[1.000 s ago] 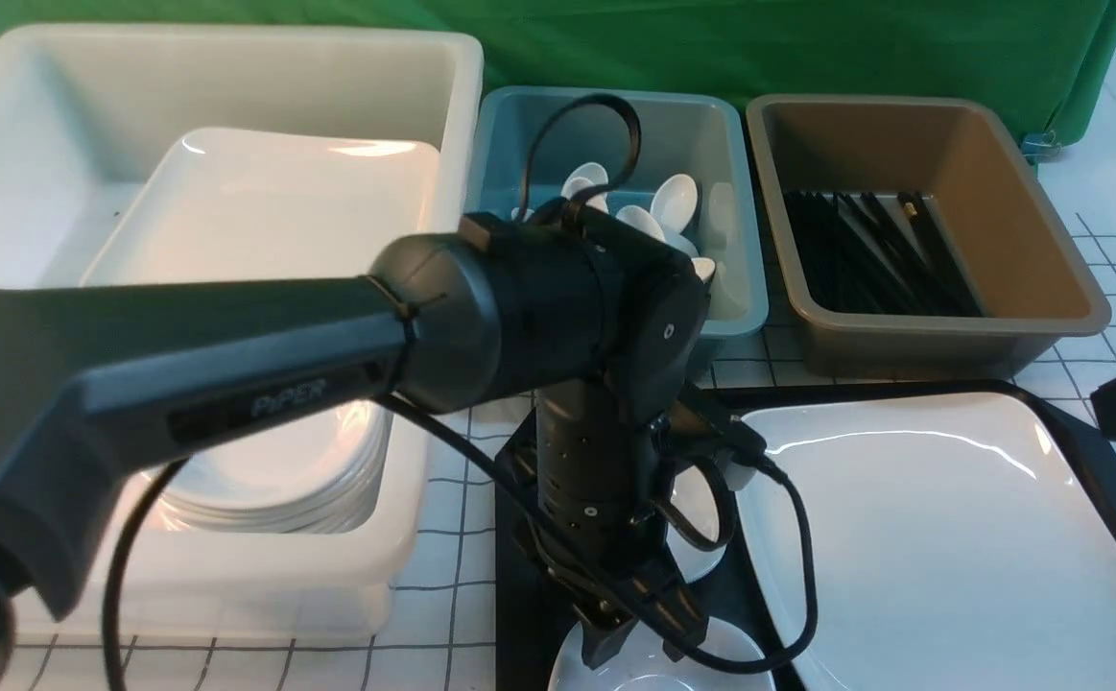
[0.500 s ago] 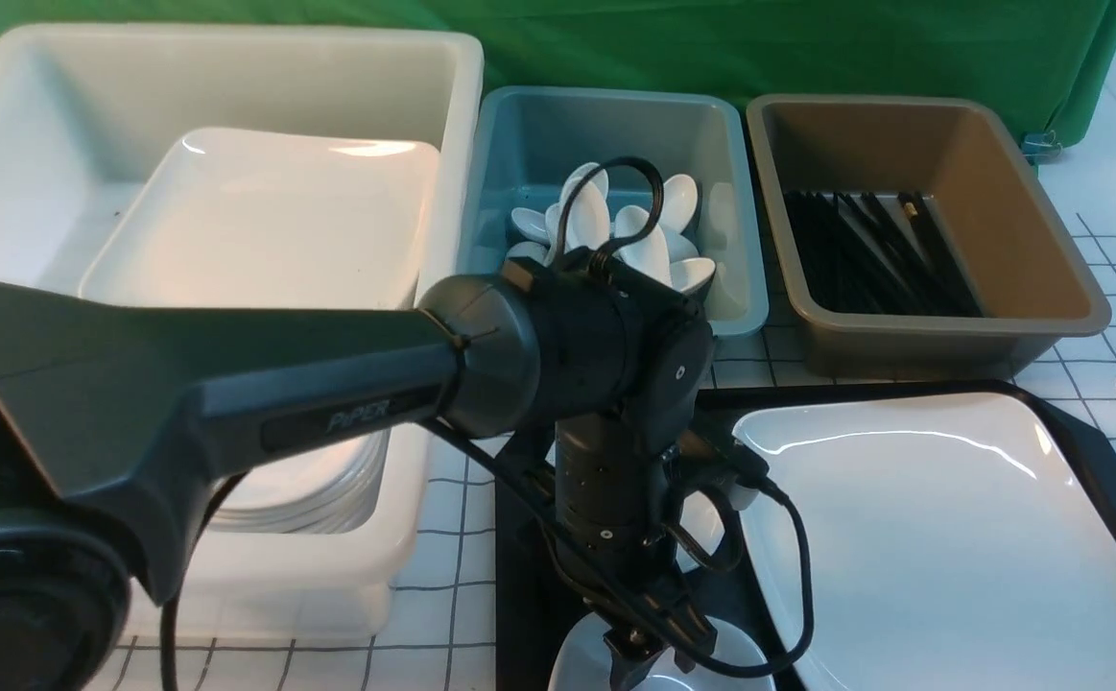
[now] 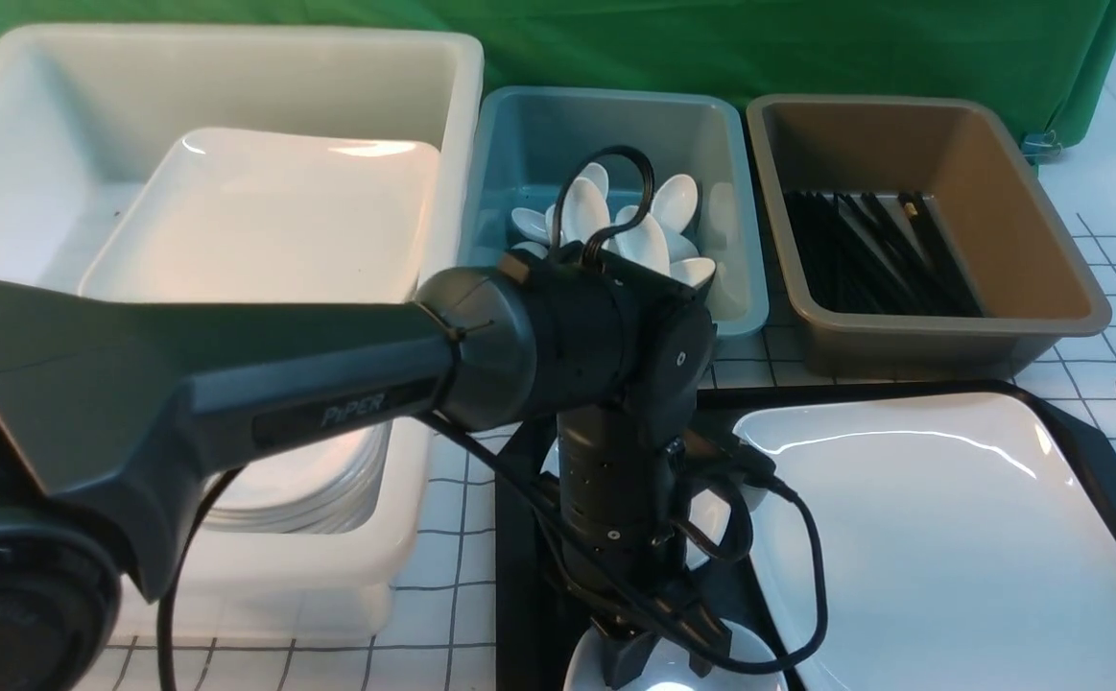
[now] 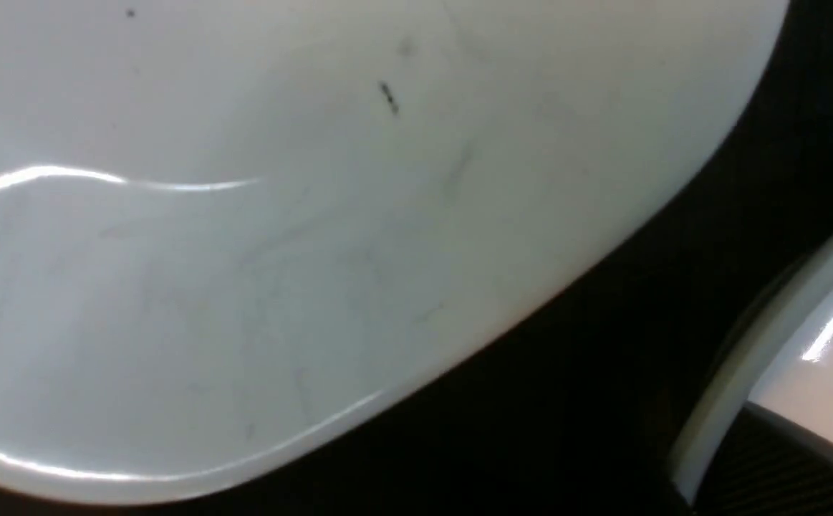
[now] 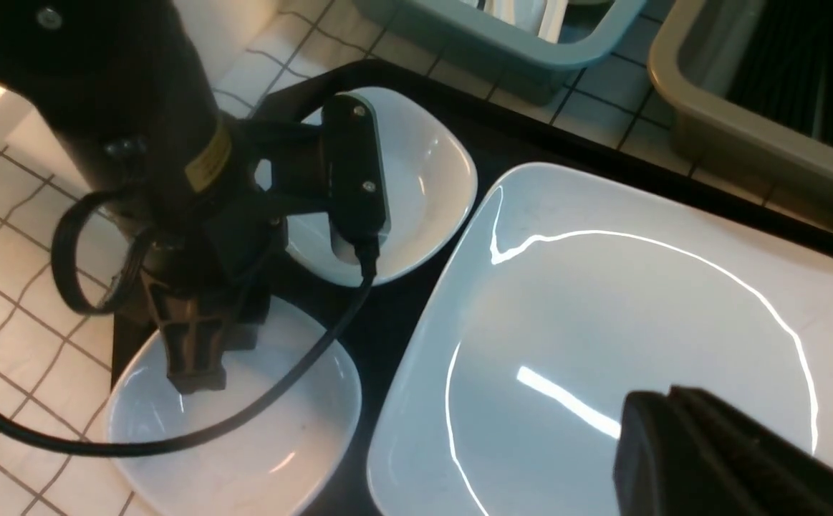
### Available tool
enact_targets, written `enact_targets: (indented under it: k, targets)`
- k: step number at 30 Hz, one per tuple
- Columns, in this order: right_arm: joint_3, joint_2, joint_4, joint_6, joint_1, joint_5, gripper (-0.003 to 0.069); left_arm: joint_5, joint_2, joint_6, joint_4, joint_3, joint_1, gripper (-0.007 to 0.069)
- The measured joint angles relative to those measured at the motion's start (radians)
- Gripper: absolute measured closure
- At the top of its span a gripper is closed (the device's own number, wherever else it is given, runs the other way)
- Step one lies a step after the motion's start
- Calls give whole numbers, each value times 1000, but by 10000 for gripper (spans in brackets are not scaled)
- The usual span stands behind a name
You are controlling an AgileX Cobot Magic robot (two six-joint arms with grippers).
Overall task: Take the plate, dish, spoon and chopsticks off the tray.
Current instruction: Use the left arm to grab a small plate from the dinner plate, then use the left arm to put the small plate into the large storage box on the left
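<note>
The black tray (image 3: 519, 576) holds the large white plate (image 3: 941, 537) on its right and two small white dishes on its left. My left gripper (image 3: 663, 653) points straight down at the near dish (image 3: 711, 672). In the right wrist view its jaws (image 5: 219, 351) stand apart at the far rim of that dish (image 5: 244, 444). The far dish (image 5: 430, 179) lies under the left wrist camera and fills the left wrist view (image 4: 316, 251). My right gripper (image 5: 649, 401) is shut and empty, high above the plate (image 5: 602, 301). No spoon or chopsticks show on the tray.
A white bin (image 3: 231, 38) at the back left holds stacked plates. A blue bin (image 3: 615, 115) holds several white spoons. A brown bin (image 3: 903, 125) holds black chopsticks. The blue and brown bins stand behind the tray and the white bin to its left, on the gridded cloth (image 3: 442, 537).
My left arm has dropped and drawn nearer, bringing its gripper down onto the near dish. The right gripper has barely moved.
</note>
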Motion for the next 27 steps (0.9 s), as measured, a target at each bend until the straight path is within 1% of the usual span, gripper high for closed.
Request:
enact_targets:
  k: [3, 6, 7, 10, 13, 17, 19, 22, 24, 25, 26, 27]
  targets:
    - [0, 0, 0, -1, 0, 0, 656, 22, -6, -22, 0, -7, 0, 466]
    - [0, 0, 0, -2, 0, 0, 656, 45, -18, -38, 3, -19, 0, 489]
    - [0, 0, 0, -3, 0, 0, 656, 54, -44, -45, 2, -27, 0, 532]
    - [-9, 0, 0, -3, 0, 3, 656, 64, -101, -46, -30, -37, 0, 584]
    - [-38, 0, 0, -4, 0, 23, 656, 70, -159, -46, -55, -37, -1, 594]
    - [-81, 0, 8, -20, 0, 54, 656, 68, -227, -46, -58, -37, 2, 594]
    - [-116, 0, 53, -56, 0, 81, 656, 64, -285, -46, -80, -37, 18, 594]
    - [-164, 7, 173, -134, 0, 121, 656, 63, -365, -39, -116, -37, 83, 594]
    - [-212, 31, 275, -191, 0, 163, 656, 71, -435, -20, -149, -37, 173, 594]
    - [-216, 35, 275, -196, 0, 167, 656, 71, -441, -17, -149, -37, 183, 594]
    - [-251, 59, 316, -218, 7, 189, 656, 72, -485, 6, -168, -37, 256, 595]
    - [-276, 79, 333, -230, 26, 195, 656, 73, -520, 31, -180, -37, 323, 595]
